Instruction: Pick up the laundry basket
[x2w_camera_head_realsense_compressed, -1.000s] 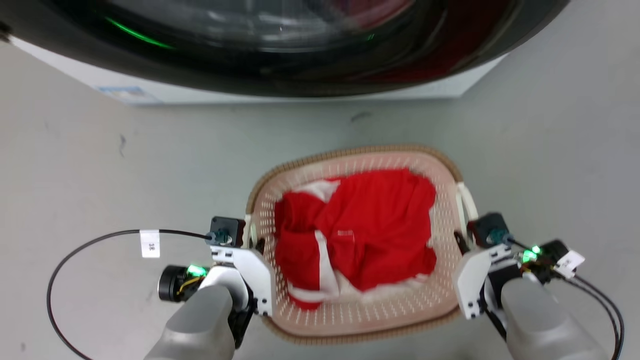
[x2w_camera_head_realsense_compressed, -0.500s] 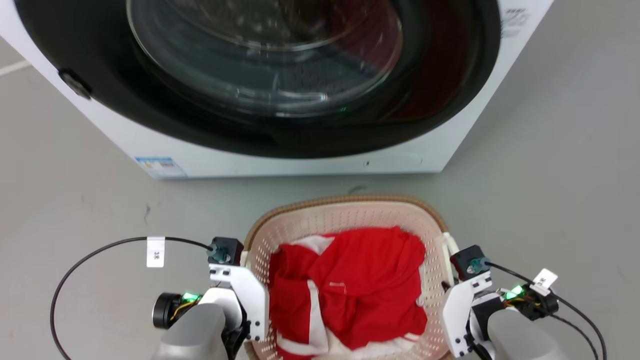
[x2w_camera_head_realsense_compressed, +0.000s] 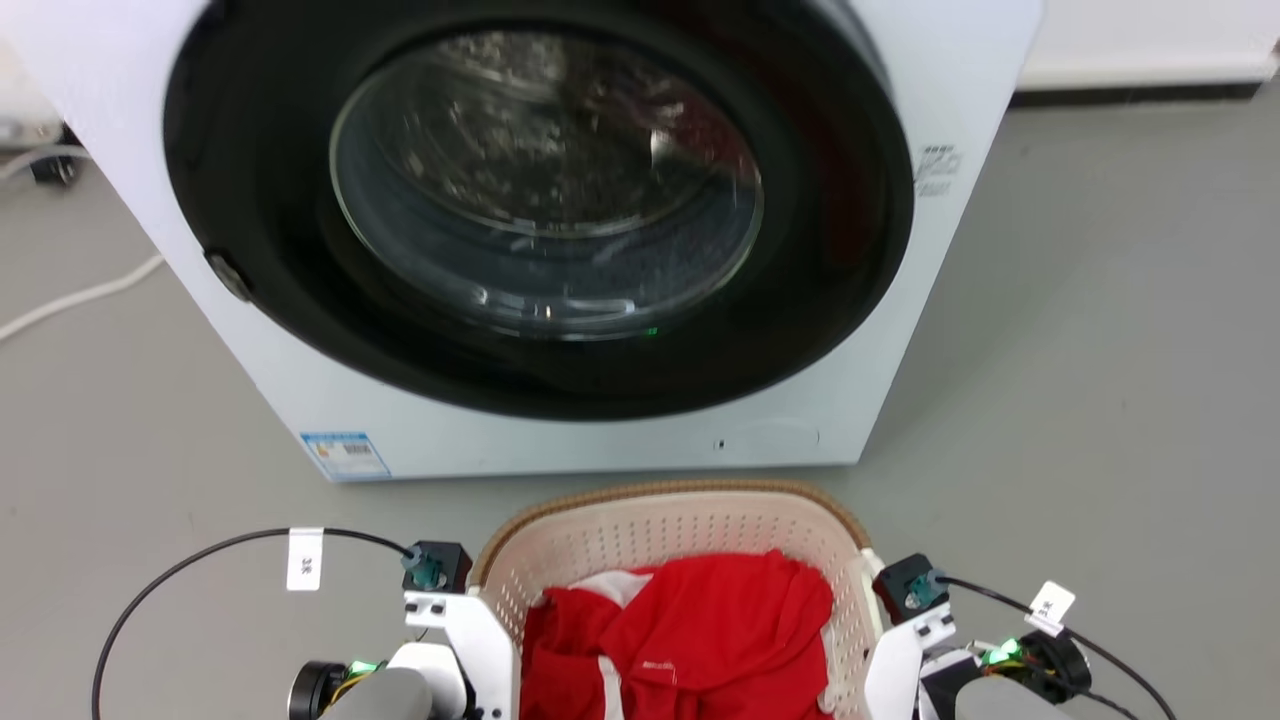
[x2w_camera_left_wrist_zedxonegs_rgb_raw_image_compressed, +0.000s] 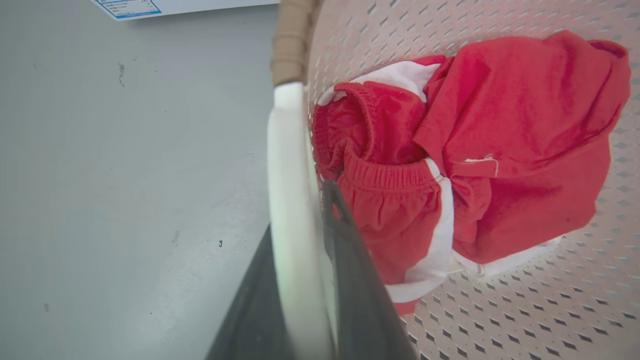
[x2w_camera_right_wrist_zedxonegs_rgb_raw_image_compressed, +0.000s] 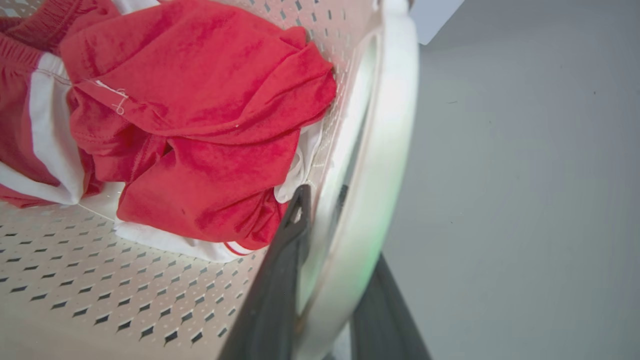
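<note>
"Head view first. Where is the laundry basket (x2w_camera_head_realsense_compressed: 670, 528)?"

"I see it at the bottom, in the middle. It sits right in front of the big white washing machine (x2w_camera_head_realsense_compressed: 900, 330) with the round glass door (x2w_camera_head_realsense_compressed: 545, 190). Red clothes (x2w_camera_head_realsense_compressed: 690, 640) with white bits lie inside the basket. The grey floor (x2w_camera_head_realsense_compressed: 1100, 350) is all around it. A small blue sticker (x2w_camera_head_realsense_compressed: 345, 455) is low on the machine's front."

"And the arms?"

"One is on each side of the basket, very low in the picture. A black cable with a white tag (x2w_camera_head_realsense_compressed: 305, 572) loops out from the left one."

"What does the left wrist view show?"

"My left gripper (x2w_camera_left_wrist_zedxonegs_rgb_raw_image_compressed: 300, 215) is closed on the basket's white left handle (x2w_camera_left_wrist_zedxonegs_rgb_raw_image_compressed: 287, 150). One dark finger is inside the basket, next to the red clothes. The other finger is outside. The handle is squeezed between them."

"And the right wrist view?"

"It looks much the same. My right gripper (x2w_camera_right_wrist_zedxonegs_rgb_raw_image_compressed: 332, 215) is closed on the white right handle (x2w_camera_right_wrist_zedxonegs_rgb_raw_image_compressed: 387, 125), with one finger in and one finger out. The red clothes press against the basket wall close to the inner finger."

"Is the basket off the floor?"

"Yes, it is."
</note>
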